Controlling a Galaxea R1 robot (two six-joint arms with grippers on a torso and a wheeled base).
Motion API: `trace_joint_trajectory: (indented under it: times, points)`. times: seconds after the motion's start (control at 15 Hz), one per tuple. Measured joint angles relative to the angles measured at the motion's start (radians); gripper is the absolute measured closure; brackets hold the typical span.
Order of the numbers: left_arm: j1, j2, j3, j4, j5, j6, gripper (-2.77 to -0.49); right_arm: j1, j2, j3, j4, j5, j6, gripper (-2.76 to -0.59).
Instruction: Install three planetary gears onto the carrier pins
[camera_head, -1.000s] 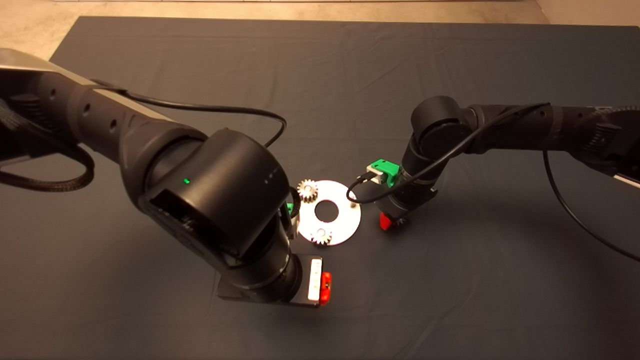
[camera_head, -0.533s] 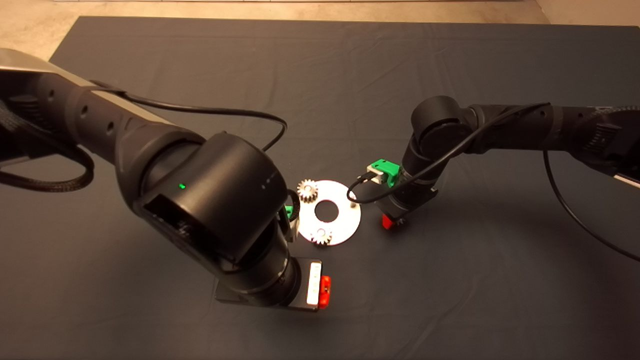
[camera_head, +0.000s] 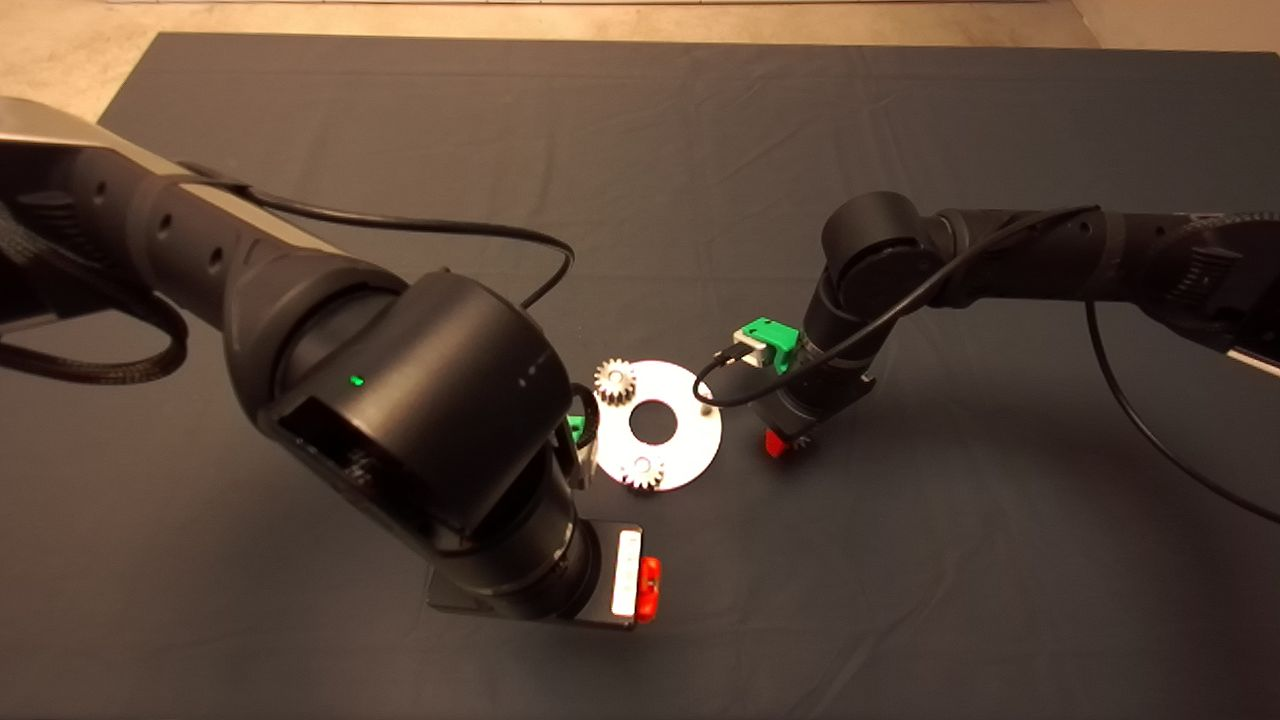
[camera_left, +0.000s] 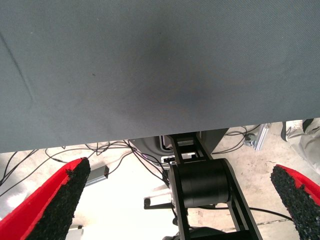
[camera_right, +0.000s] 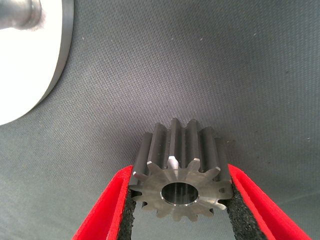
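Robot lab: dark mat (camera_head: 700, 150), floor cables (camera_left: 30, 165)

Dark mat (camera_head: 900, 120) (white disc (camera_head: 690, 440) atop)

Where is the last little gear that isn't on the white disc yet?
The third gear is gripped in the right gripper, low over the mat just right of the white disc.

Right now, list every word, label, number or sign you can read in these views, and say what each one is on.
No legible text in any view.
White label strip on the left arm's wrist housing, beside the left gripper: too blurred to tell whether it carries print.
Third gear in the right gripper, white disc, mat: no markings visible.
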Motion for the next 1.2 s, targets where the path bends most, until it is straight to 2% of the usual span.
trace_joint_trajectory:
  times: [0.2,0.6,1.2]
  points:
    - [0.000,0.000,0.001,0.000,0.000,-0.003,-2.62,0.000,0.002,0.006,-0.034,-0.003,-0.001,-1.15]
    - [0.000,0.000,0.004,0.000,0.000,-0.004,-2.62,-0.002,0.002,0.025,-0.078,-0.008,-0.004,-1.11]
    - [0.000,0.000,0.008,0.000,0.000,-0.004,-2.62,-0.008,0.004,0.039,-0.105,-0.016,-0.004,-1.04]
